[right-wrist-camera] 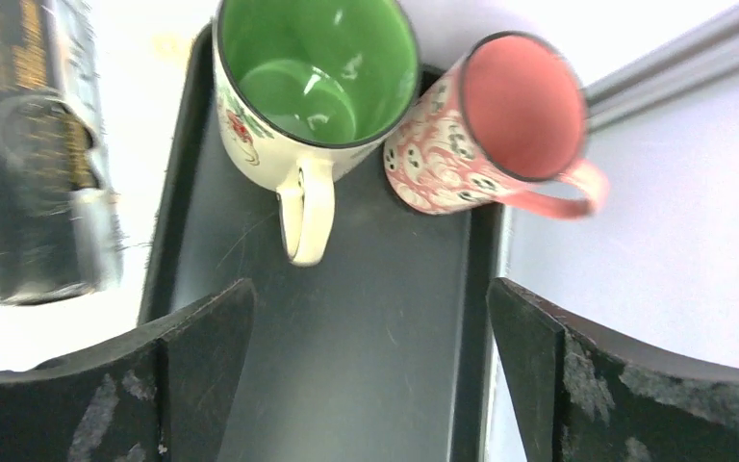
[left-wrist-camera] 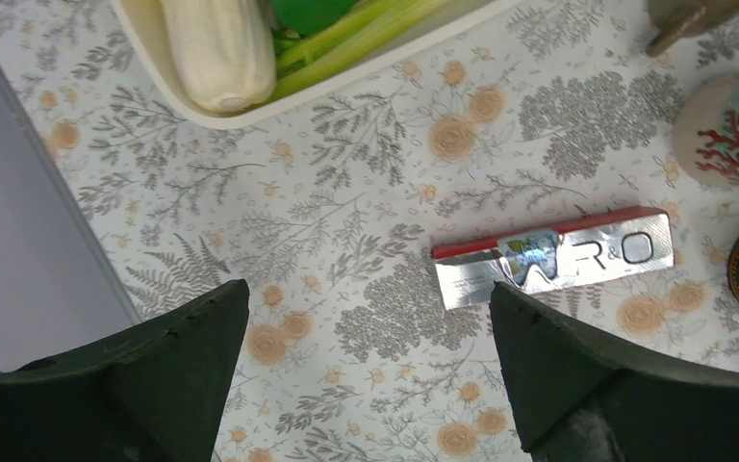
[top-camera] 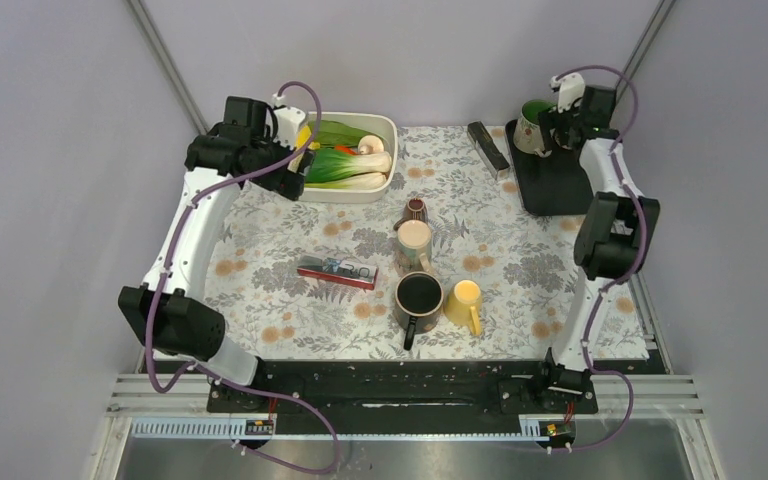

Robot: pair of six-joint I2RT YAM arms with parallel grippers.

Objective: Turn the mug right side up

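Right wrist view: my right gripper (right-wrist-camera: 368, 289) is spread wide and grips nothing, its 2 dark fingers (right-wrist-camera: 183, 385) framing a black tray (right-wrist-camera: 375, 385). Just beyond the fingertips, on the tray, stands the green-lined mug (right-wrist-camera: 293, 91). It is cream outside and mouth up, with its handle pointing back toward the gap between my fingers without touching them. A pink patterned mug (right-wrist-camera: 500, 106) touches its right side, also showing its open mouth. It looks tilted, though that may be the camera angle. Both look empty. The green-lined one sits squarely ahead of my gap, so I take it to be the task's mug. I judge the turning done and the step in hand to be the letting go. The next move calls for drawing these fingers straight back and up, clear of the cream handle, so neither mug is knocked. Left of the fingers, off the tray, lies a dark box (right-wrist-camera: 38, 144). My left gripper (left-wrist-camera: 368, 289) is also wide open and empty, hovering over the flowered cloth (left-wrist-camera: 346, 173). Beyond its fingertips a white dish (top-camera: 350, 195) holds green stalks and a pale vegetable. A red and silver packet (left-wrist-camera: 558, 255) lies just ahead of its right finger. Top external view shows 4 more mugs, a small dark-red mug, a beige mug (top-camera: 413, 242), a dark mug (top-camera: 419, 297) and a yellow mug (top-camera: 463, 301). The last 3 are upright, apparently empty, and well apart from both pairs of fingers.
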